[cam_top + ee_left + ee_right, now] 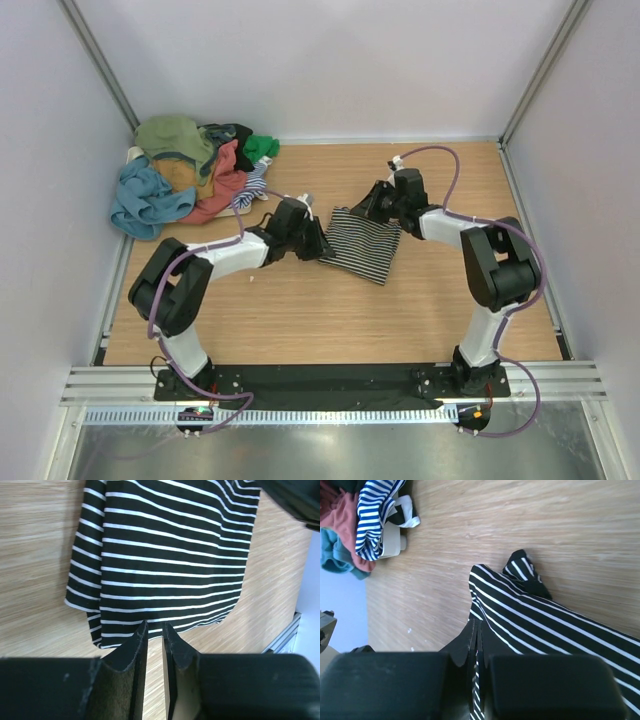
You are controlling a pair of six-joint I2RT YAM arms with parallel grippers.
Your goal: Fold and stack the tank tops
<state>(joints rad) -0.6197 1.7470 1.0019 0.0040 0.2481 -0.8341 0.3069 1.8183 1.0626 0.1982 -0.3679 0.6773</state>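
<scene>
A black-and-white striped tank top (362, 243) lies partly folded on the wooden table in the middle. My right gripper (372, 205) is at its far edge, shut on nothing, above the striped cloth (530, 615), which lies beneath the fingers. My left gripper (318, 240) is at the top's left edge, just short of the hem (165, 580). Its jaws stand a narrow gap apart with only bare wood showing between them. The other tank tops sit in a loose pile (190, 175) at the back left: olive, teal-blue, coral, mustard, green.
The pile touches the left wall (60, 180), and a blue-and-white striped piece (375, 510) hangs out of it towards the middle. White walls close the back and both sides. A black base rail (330, 380) runs along the near edge.
</scene>
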